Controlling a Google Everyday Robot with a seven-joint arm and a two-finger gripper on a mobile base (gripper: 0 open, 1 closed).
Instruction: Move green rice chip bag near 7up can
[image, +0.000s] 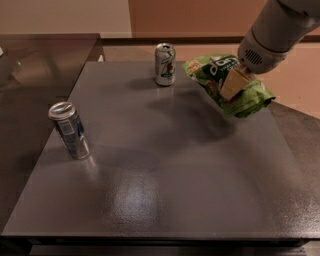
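A big pale grey robot arm (280, 30) reaches in from the top right corner. At its end is the gripper (229, 89). Its jaws are pinching the green rice chip bag (251, 97), a crinkly light-green snack pouch with a dark green band and white letters on it. I can see one flat tan finger (233, 82) pressed against the front of the bag. The other finger is hidden behind the bag.

The bag is up in the air, over the far right part of the flat dark grey table (175, 190). It hangs tilted, with one end pointing up and to the left and the other end drooping down to the right. A soft dark shadow (192, 107) lies on the table below it and a bit to the left.

The 7up can (165, 64), a silvery-white drink can with green marks and a small red spot, stands upright near the far edge of the table. It is just to the left of the bag. The upper left end of the bag is close to the can, but they do not touch.

A second drink can, the silver and blue can (70, 130), stands near the left edge of the table. It is upright. It is well apart from the bag and from the other can.

To the left of the table there is a dark shiny counter (45, 60).
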